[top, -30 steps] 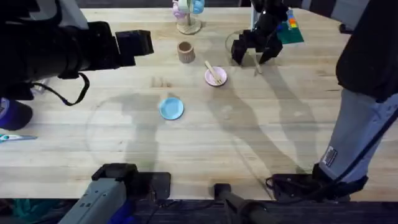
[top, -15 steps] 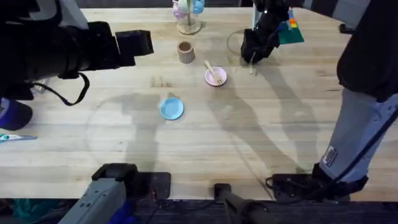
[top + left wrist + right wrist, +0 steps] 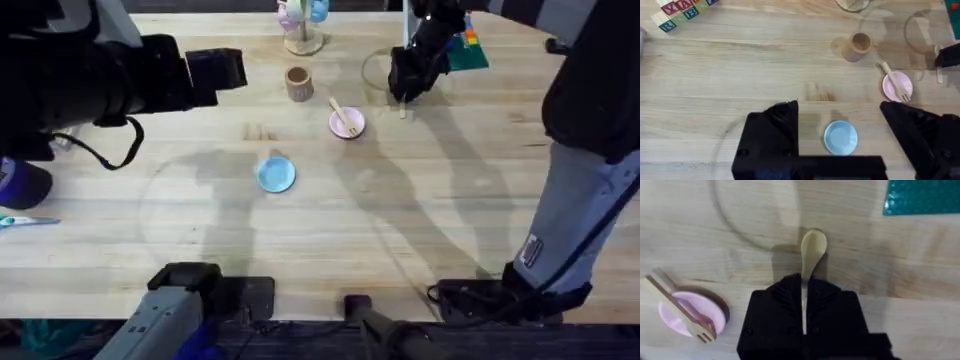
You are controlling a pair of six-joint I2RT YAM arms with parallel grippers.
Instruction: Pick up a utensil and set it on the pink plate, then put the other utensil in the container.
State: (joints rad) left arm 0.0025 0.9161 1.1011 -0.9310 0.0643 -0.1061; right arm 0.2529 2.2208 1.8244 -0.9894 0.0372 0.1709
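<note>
**Reader:** What lies nearest the arms' bases on the pale wooden table (image 3: pixel 400 230)?

**Describer:** A small round light-blue plate (image 3: pixel 275 174), alone on bare wood. The left gripper (image 3: pixel 840 145) hangs in the air off to the left of it, its black fingers (image 3: pixel 772 137) spread wide, holding nothing.

**Reader:** And past that?

**Describer:** The small round light-pink plate (image 3: pixel 347 124). The pale wooden fork (image 3: pixel 343 116) lies slanted across it, tines on the plate, handle end poking over the far rim. Just beyond and to the left stands the tan-brown cylindrical cup (image 3: pixel 298 83), upright.

**Reader:** Where is the spoon?

**Describer:** To the right of the pink plate. The right gripper (image 3: pixel 804 311) has its black fingers closed tight on the pale wooden spoon (image 3: pixel 811 255) by the handle. The oval bowl sticks out in front, seemingly just off the table, though that is hard to judge.

**Reader:** Anything at the far edge?

**Describer:** A pastel cup stand (image 3: pixel 302 25) with a round base, and a teal mat (image 3: pixel 465 52) behind the right gripper.
</note>
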